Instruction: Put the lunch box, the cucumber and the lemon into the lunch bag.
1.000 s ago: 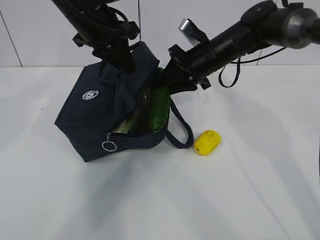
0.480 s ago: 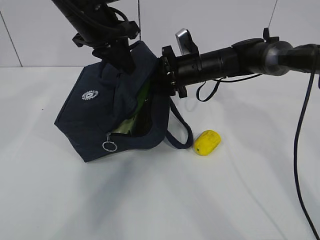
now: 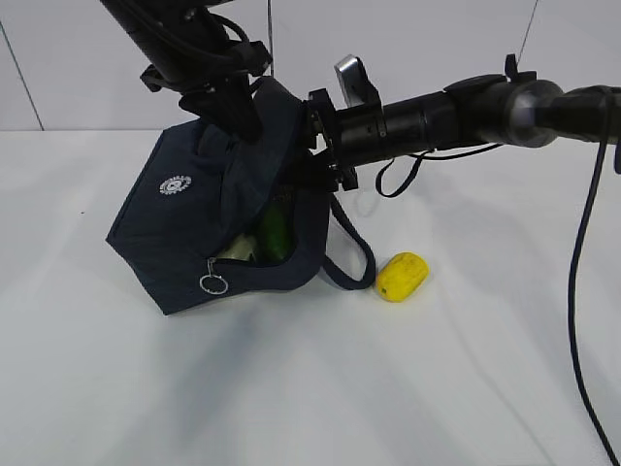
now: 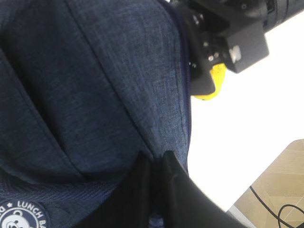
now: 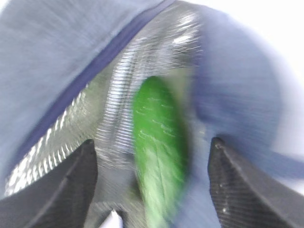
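Right pincer (image 5: 152, 190) wide at bag (image 3: 184, 228) mouth, cucumber (image 5: 159, 152) loose between its fingers, inside bag; left pincer (image 4: 154, 190) clamped on bag fabric.

The right wrist view is blurred; the cucumber (image 5: 159, 156) smears green. In the exterior view, the lunch bag (image 3: 184, 233) hides most of it.

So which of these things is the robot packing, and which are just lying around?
Part of the job:
- lunch bag, held up by the left gripper
- cucumber, inside the bag
- lunch box, pale edge showing in the bag
- lemon, waiting on the table

Just lying around:
- dark cable hanging on the right
- nothing else on the white table
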